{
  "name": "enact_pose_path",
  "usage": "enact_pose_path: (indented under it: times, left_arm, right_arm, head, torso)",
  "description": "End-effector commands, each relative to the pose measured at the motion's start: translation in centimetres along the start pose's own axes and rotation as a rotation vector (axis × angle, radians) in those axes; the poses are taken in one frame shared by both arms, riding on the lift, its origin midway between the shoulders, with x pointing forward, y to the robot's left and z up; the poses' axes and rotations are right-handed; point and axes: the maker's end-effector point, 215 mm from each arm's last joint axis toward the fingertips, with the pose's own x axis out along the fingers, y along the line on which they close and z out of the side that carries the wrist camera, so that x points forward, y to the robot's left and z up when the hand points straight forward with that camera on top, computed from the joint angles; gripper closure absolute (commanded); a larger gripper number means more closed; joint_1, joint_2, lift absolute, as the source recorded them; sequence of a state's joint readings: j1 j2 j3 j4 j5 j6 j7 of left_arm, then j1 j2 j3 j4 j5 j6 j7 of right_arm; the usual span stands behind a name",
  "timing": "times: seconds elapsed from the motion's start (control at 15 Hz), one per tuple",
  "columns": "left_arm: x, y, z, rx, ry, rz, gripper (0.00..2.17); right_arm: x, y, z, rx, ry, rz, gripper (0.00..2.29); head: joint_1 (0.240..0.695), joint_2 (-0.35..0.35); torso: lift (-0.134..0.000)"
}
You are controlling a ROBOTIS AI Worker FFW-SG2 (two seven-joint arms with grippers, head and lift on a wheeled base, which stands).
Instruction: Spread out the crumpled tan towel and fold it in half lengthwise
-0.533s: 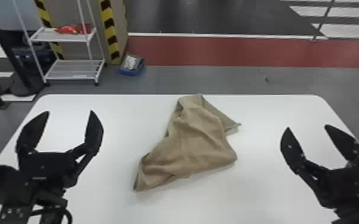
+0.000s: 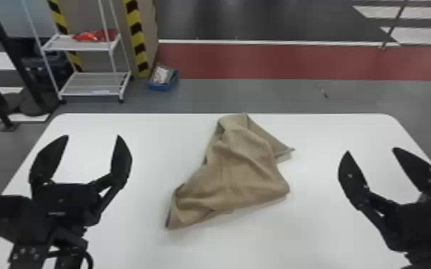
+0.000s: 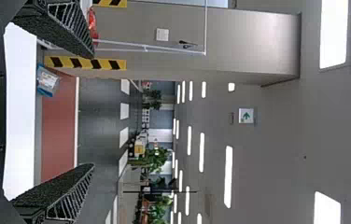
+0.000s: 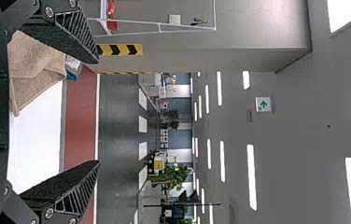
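In the head view, the tan towel [image 2: 232, 171] lay rumpled near the middle of the desk [image 2: 318, 236], its far end by the far edge, probably put there so both arms could reach it. The left tool [image 2: 92, 136] and right tool [image 2: 372, 150] stood on either side with fingers spread, presumably so each could take a corner for the spreading out. That made one towel, one desk and two tools; beyond stood one white rack [image 2: 78, 43] with two shelves. In the left wrist view, two fingers stood wide apart, gripping nothing, which seemed to suit a tool awaiting its first pinch. In the right wrist view, two more fingers were parted and empty, likely for the same reason, making four in all.
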State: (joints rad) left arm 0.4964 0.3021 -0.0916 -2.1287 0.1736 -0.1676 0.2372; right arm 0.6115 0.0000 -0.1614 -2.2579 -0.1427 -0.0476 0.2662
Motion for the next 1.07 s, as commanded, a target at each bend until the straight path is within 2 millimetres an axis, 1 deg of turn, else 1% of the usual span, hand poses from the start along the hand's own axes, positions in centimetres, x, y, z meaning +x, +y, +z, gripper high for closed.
enact_pose_path:
  times: [0.0,0.07,0.13,0.4,0.53,0.6,0.67,0.73,0.8,0.87,1.0]
  left_arm:
    - [0.2,-0.2,-1.5,0.021,0.051,-0.008,0.06]
    - [0.2,-0.2,-2.2,0.026,0.071,-0.008,0.06]
    - [0.3,-0.2,-2.3,0.028,0.076,-0.006,0.06]
    - [0.3,0.1,-2.2,0.028,0.072,0.004,0.06]
    - [0.3,0.0,-2.2,0.027,0.073,0.003,0.06]
    - [0.3,0.0,-2.4,0.028,0.078,0.002,0.06]
    - [0.3,0.0,-2.6,0.028,0.084,0.002,0.06]
    - [0.3,-0.1,-3.7,0.035,0.120,0.000,0.06]
    - [0.4,-0.2,-4.3,0.042,0.143,-0.006,0.05]
    - [0.5,-0.4,-4.5,0.040,0.149,-0.009,0.05]
    - [0.5,-0.3,-4.8,0.040,0.156,-0.009,0.05]
  right_arm:
    - [0.0,-0.2,-0.6,0.006,0.019,-0.004,0.13]
    - [0.0,-0.2,-0.9,0.008,0.028,-0.004,0.13]
    - [0.0,-0.2,-1.0,0.007,0.031,-0.004,0.13]
    - [-0.1,-0.4,-0.8,0.006,0.027,-0.007,0.13]
    - [-0.1,-0.6,-1.3,0.005,0.037,-0.011,0.14]
    - [-0.1,-0.6,-1.7,0.005,0.050,-0.010,0.20]
    - [0.0,-0.9,-2.6,0.000,0.084,-0.013,0.26]
    - [0.1,-0.6,-4.4,0.010,0.148,0.001,0.26]
    - [0.1,-0.2,-6.5,0.031,0.227,0.020,0.26]
    - [0.1,0.5,-7.7,0.048,0.273,0.050,0.26]
    - [0.3,3.1,-8.3,0.048,0.295,0.143,0.26]
  head:
    - [0.695,-0.011]
    - [0.695,-0.012]
    - [0.695,-0.014]
    - [0.695,-0.013]
    - [0.695,-0.014]
    - [0.695,-0.016]
    - [0.695,-0.017]
    - [0.695,-0.018]
    - [0.695,-0.019]
    - [0.695,-0.018]
    - [0.695,-0.003]
  torso:
    - [-0.125]
    - [-0.125]
    - [-0.125]
    - [-0.125]
    - [-0.125]
    - [-0.125]
    - [-0.125]
    - [-0.125]
    - [-0.125]
    - [-0.125]
    - [-0.125]
